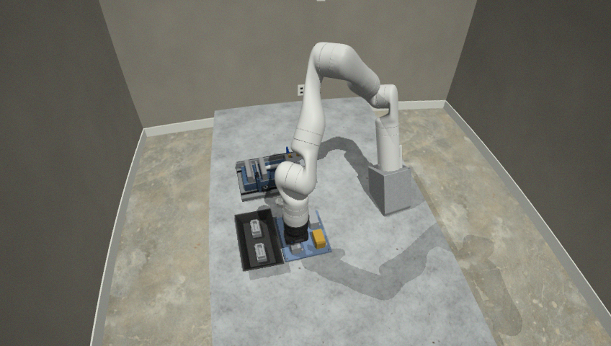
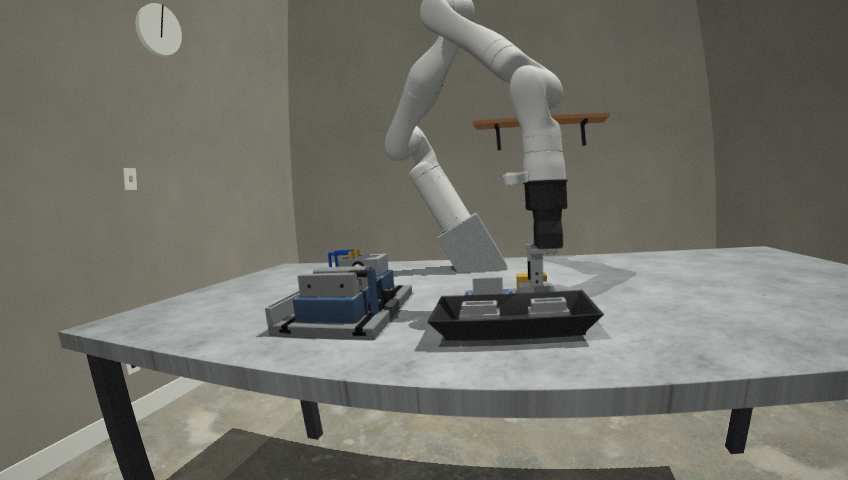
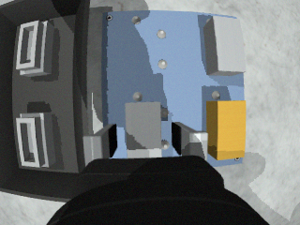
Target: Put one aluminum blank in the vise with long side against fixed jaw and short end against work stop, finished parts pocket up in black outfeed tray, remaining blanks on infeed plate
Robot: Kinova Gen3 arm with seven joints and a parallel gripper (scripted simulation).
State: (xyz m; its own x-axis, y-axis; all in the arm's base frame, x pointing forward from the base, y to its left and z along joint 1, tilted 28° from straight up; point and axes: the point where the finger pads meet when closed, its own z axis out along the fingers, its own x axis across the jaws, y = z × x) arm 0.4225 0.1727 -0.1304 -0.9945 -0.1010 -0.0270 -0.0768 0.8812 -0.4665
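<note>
- over the blue infeed plate [image 3: 182, 32], the gripper [image 3: 145, 139] is held released and empty, a gray blank [image 3: 144, 124] lying between its fingers.
- the fingers should be lowered squarely, clear of the pins, before being closed on the blank.
- a mottled gray table [image 2: 684, 309] is set in a bare beige-walled room.

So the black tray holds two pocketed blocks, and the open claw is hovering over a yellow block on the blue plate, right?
Nearly. The black tray does hold two pocketed blocks, and the gripper is open, but the wrist view shows a gray block between its fingers, not the yellow one, which lies off to the side on the blue plate.
</note>
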